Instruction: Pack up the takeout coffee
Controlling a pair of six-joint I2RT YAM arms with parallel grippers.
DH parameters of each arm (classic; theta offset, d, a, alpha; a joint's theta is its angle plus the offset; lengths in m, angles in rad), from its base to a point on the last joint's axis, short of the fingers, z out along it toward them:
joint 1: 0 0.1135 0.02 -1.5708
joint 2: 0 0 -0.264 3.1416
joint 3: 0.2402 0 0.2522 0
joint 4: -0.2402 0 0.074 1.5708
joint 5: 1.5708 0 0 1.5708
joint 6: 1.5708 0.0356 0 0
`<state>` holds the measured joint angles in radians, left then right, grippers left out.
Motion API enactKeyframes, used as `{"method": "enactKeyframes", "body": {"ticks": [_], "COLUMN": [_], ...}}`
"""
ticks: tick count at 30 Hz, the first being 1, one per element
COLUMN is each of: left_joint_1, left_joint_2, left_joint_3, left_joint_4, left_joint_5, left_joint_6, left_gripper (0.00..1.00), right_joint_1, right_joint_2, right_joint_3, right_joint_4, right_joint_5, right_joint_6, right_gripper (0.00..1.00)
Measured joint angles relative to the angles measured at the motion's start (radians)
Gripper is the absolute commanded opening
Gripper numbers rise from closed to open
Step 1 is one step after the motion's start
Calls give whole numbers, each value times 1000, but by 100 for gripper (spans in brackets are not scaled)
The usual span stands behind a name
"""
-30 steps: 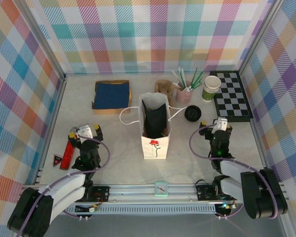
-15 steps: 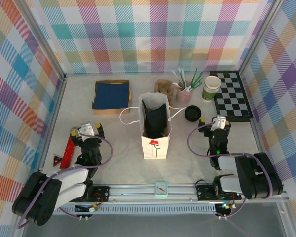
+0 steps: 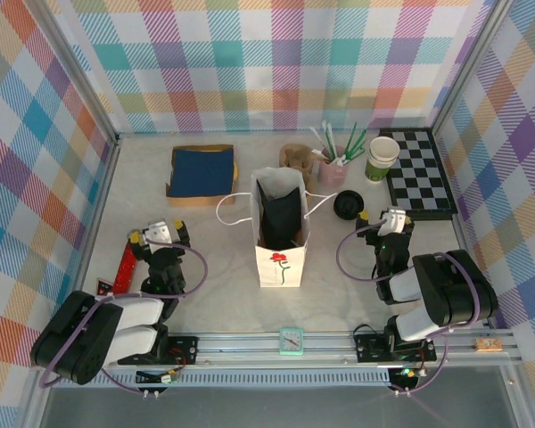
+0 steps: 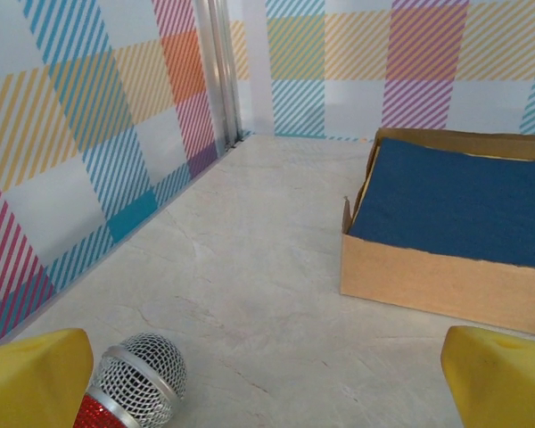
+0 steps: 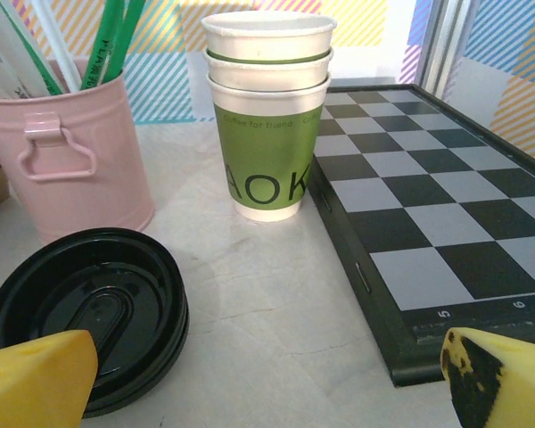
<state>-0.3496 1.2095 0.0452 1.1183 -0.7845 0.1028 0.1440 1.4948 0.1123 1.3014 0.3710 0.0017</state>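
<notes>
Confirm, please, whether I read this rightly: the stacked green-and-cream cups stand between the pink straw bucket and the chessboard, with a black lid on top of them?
Not quite: the stacked cups carry no lid; the top one is open. The black lid sits apart, nearer the camera, by the pink straw bucket. The cups do stand between bucket and chessboard, as the right wrist view shows.

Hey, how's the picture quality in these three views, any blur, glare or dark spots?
Top external view: even light, faint shadows, inside of the paper bag dark. Left wrist view: left fingertips blurred, cardboard box sharp. Right wrist view: right fingertips blurred, stacked cups sharp, soft sheen on the black lid.
</notes>
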Motion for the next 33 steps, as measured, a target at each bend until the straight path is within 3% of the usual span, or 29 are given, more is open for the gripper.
{"method": "enactKeyframes", "body": {"ticks": [7,17,26,33], "left_joint_1": [0,2,13,19], "left_joint_2": [146,177,304,345], "left_joint_3": [5,26,93,118], "left_joint_4": [119,171,194,198], "left_joint_5": [15,26,36,54], "left_joint_6": [12,18,18,21], "left_gripper": [100,100,100,100], "right_joint_1": [0,0,0,-1], "right_joint_2": [21,89,88,71], "right_joint_3": [18,32,50,132], "right_joint_4": [0,18,13,-116], "right_joint_5": [-77,-130,-138,-138], "right_joint_6": [-34,-63,-68,-69], "right_gripper": [99,99,99,99]}}
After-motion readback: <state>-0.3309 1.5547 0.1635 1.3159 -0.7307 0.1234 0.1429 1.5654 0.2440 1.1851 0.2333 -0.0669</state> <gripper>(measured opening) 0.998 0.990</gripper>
